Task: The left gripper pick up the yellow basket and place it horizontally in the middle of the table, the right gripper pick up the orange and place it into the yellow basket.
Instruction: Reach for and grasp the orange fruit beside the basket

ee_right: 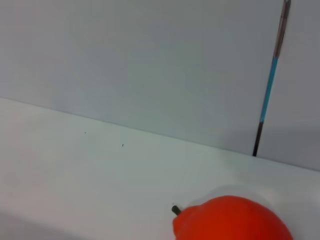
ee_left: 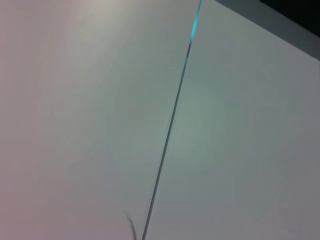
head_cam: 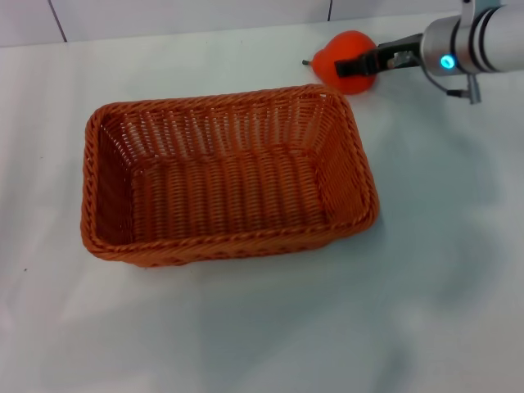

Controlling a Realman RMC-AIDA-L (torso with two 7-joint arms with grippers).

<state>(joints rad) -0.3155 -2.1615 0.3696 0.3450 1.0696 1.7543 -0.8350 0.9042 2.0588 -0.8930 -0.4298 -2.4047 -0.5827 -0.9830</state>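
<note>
Head view: orange (head_cam: 344, 57) between right gripper (head_cam: 357, 65) jaws, behind yellow basket (head_cam: 221, 176)

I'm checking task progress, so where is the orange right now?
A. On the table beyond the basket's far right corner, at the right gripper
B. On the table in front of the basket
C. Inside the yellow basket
A: the orange lies on the table outside the yellow basket, with the right gripper at it.
</note>
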